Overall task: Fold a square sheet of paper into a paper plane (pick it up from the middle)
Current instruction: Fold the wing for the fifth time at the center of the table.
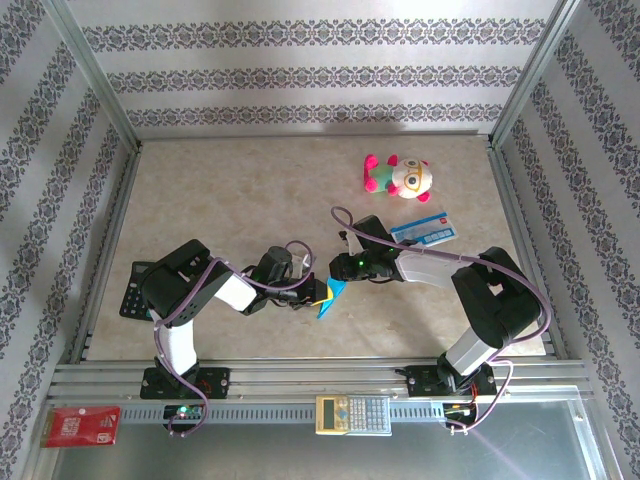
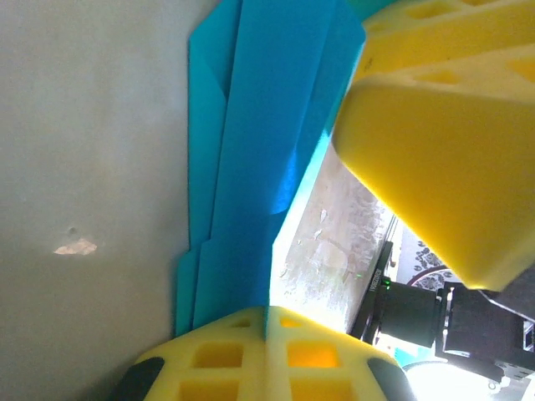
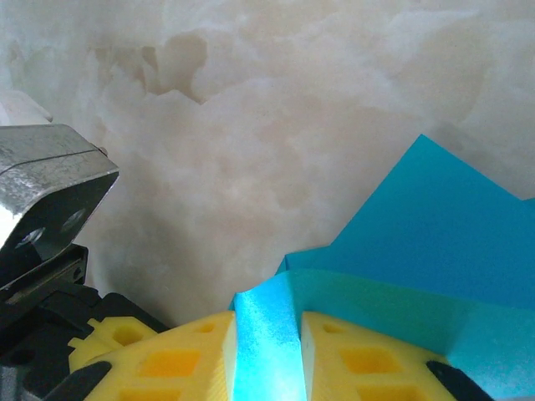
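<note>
One paper plane in play: teal, folded lengthwise, held just above the counter near its front middle, between your two arms.

Two end effectors, both on that one plane.
- Left end effector: closed on the plane. In the left wrist view its yellow pads meet on the paper's edge, and stacked teal layers run away from them.
- Right end effector: partly open around the plane. In the right wrist view a teal crease lies between its two parted yellow fingers, and the rest of the paper fans off to the right.

Elsewhere you have:
- One plush toy at the far right of the counter.
- One white-and-blue printed card just nearer than the toy.
- Two calculators: a black one at the counter's left edge and a pale one on the front rail.
- One red packet at front left.
</note>
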Motion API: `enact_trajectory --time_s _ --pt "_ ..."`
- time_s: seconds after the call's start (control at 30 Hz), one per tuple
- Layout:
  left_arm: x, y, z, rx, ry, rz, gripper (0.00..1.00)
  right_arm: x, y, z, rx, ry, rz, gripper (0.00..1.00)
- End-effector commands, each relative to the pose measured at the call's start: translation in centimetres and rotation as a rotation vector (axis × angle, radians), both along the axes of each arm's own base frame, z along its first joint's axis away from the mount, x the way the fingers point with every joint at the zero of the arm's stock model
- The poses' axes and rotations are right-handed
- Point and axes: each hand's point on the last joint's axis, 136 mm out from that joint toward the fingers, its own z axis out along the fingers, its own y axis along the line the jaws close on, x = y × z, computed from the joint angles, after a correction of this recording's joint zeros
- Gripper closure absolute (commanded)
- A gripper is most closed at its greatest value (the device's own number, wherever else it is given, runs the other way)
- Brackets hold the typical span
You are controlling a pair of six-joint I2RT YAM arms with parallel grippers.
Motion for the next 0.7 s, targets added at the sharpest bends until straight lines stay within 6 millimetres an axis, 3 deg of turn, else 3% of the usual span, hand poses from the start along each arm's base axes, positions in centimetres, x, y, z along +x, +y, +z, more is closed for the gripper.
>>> enact_trajectory --time_s 0.0,0.4,0.67 --pt "-2.0 2.6 -5.5 0.194 0.131 0.019 1.00 -0.3 -1.1 -1.6 -0.044 0.027 -0.013 0.74" --pt "-2.2 3.0 -6.1 0.222 0.145 0.023 1.00 -0.3 -3.2 -4.0 -0.122 0.067 -0.047 0.76" --pt "-1.8 2.7 -5.1 0.209 0.128 0.024 1.00 -0.9 -4.0 -4.8 -0.137 0.089 -0.056 0.77"
